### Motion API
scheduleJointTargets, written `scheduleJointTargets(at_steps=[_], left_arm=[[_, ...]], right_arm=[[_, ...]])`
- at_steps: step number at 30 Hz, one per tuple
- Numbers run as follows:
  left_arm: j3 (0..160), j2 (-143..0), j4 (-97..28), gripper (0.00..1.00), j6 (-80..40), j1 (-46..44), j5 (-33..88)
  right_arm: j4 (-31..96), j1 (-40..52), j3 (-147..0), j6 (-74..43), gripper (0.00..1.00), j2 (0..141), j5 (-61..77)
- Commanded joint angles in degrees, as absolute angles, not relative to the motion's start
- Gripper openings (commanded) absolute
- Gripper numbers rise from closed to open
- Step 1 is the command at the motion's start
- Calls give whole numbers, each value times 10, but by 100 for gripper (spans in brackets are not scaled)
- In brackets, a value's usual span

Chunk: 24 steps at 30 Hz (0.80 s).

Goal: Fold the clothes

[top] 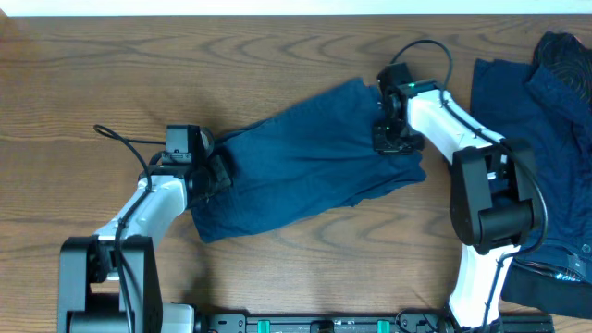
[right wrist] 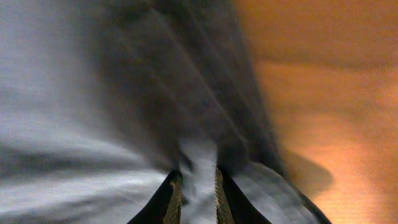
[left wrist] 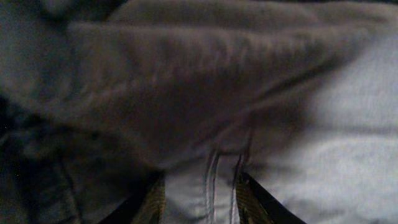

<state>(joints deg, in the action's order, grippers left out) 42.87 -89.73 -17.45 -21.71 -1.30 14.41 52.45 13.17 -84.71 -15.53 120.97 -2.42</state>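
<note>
Dark navy shorts point(top: 305, 162) lie slanted across the middle of the wooden table. My left gripper point(top: 217, 173) is at their lower left end and part open at the cloth. In the left wrist view a stitched seam of the shorts point(left wrist: 211, 124) runs between the fingers of the left gripper point(left wrist: 200, 190). At the upper right end of the shorts, my right gripper point(top: 398, 139) is part open over a bunched fold. The right wrist view shows that fold of the shorts point(right wrist: 124, 112) beneath the part-open jaws of the right gripper point(right wrist: 198, 183).
A heap of more dark blue clothes point(top: 546, 102) lies at the right edge of the table point(top: 277, 55). A black cable point(top: 116, 137) loops out from the left arm. Bare wood shows to the right of the fold in the right wrist view.
</note>
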Motion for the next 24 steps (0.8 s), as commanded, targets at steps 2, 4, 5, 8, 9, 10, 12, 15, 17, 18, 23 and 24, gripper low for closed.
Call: scheduleJointTargets(at_steps=[2, 4, 5, 8, 9, 10, 12, 15, 17, 18, 23, 24], left_arm=[[449, -813, -200, 47, -187, -7, 132], [449, -771, -213, 65, -187, -1, 119], [449, -753, -222, 69, -187, 3, 115], [449, -718, -267, 69, -188, 19, 109], [449, -714, -286, 70, -194, 24, 108], [448, -714, -304, 70, -206, 30, 108], [440, -720, -334, 73, -233, 42, 109], [420, -740, -345, 81, -271, 55, 109], [409, -763, -342, 88, -285, 61, 109], [407, -775, -342, 90, -290, 61, 109], [406, -859, -298, 96, -276, 61, 154], [406, -873, -288, 96, -270, 61, 166]], right_arm=[[544, 116, -862, -171, 18, 1174, -65], [549, 117, -870, -170, 18, 1146, -58], [548, 118, -872, -162, 19, 1131, -48], [541, 130, -873, -117, 21, 1089, 14], [541, 136, -873, -102, 22, 1080, 41], [542, 142, -873, -90, 23, 1075, 61], [547, 159, -873, -76, 22, 1074, 91], [554, 194, -868, -76, 23, 1081, 95], [553, 220, -862, -76, 24, 1087, 95], [553, 232, -860, -76, 25, 1091, 95], [546, 294, -853, -81, 25, 1121, 94], [546, 299, -853, -84, 25, 1127, 93]])
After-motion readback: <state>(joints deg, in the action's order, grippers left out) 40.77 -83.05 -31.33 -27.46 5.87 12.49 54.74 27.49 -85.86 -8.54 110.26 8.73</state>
